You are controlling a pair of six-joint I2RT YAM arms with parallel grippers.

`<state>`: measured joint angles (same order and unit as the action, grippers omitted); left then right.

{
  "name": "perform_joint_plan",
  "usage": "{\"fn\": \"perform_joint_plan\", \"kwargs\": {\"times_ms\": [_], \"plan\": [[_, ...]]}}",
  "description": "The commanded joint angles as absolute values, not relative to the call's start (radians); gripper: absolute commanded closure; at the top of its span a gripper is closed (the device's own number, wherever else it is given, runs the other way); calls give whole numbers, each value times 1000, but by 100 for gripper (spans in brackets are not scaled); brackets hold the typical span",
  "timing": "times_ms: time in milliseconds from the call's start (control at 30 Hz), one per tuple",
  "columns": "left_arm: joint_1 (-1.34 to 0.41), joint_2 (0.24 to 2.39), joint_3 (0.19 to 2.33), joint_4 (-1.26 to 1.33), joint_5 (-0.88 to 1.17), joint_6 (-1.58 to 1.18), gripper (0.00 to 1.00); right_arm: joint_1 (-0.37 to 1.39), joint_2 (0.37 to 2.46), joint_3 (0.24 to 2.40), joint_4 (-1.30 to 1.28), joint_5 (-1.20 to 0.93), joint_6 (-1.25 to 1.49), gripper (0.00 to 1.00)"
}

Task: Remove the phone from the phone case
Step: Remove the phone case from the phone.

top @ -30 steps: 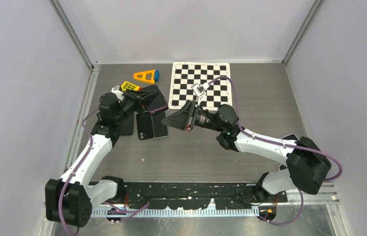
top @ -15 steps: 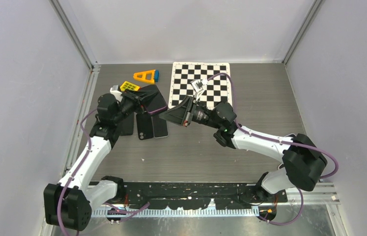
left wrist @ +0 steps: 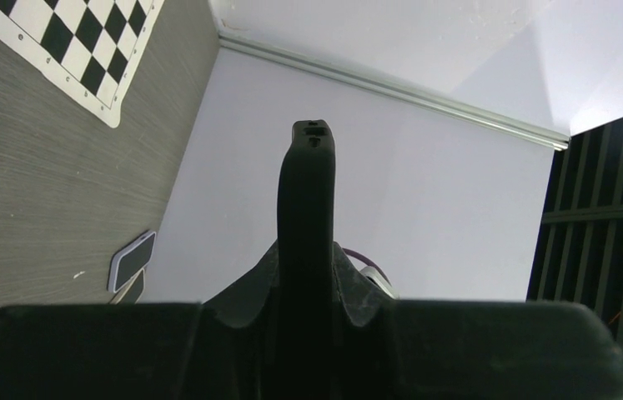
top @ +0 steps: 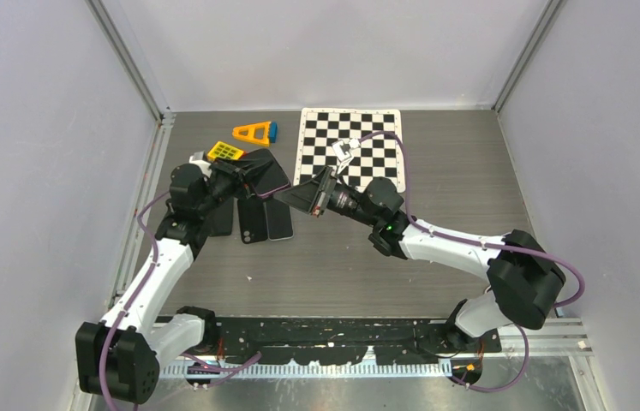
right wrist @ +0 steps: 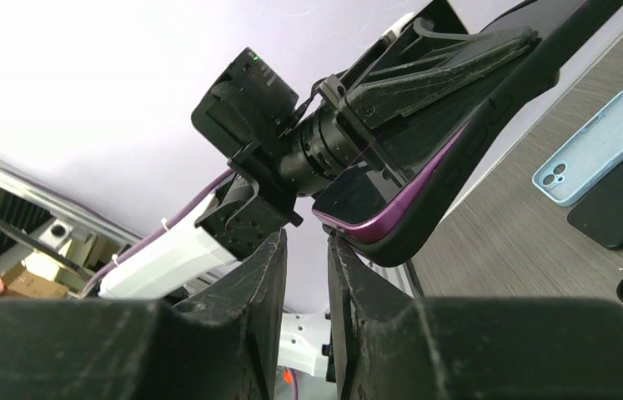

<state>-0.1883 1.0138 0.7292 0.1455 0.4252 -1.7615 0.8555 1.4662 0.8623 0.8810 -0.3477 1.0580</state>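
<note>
Right gripper [right wrist: 306, 243], fingers a slit apart and pinching nothing, sits at the purple corner of the phone [right wrist: 412, 208]. Beyond it, left gripper [top: 232, 174] is clamped on the case [right wrist: 495, 92], holding it above the table [top: 436, 171]. Phone looks partly out, so the rest of the prying-out is left to do.

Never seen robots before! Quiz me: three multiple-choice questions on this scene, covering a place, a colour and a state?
1. The checkerboard mat lies: A at the far end B at the near edge C on a wall
2. The triangle toy is: A green B orange C white
3. The left pincer is: A open, empty B flat on the table C shut on the cased phone
A: it sits at the top of the overhead view. B: orange from above. C: the right wrist view shows the phone clamped edge-on.
</note>
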Motion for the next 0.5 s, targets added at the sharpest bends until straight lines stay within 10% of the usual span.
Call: {"fn": "perform_joint_plan", "kwargs": {"times_ms": [0,467], "plan": [[-229,951,782,228,483,-1773,100,843,1489,885,795,-191,1104,69],[-245,957,842,272,489,-1770,100,835,1586,899,667,-85,1282,64]]}}
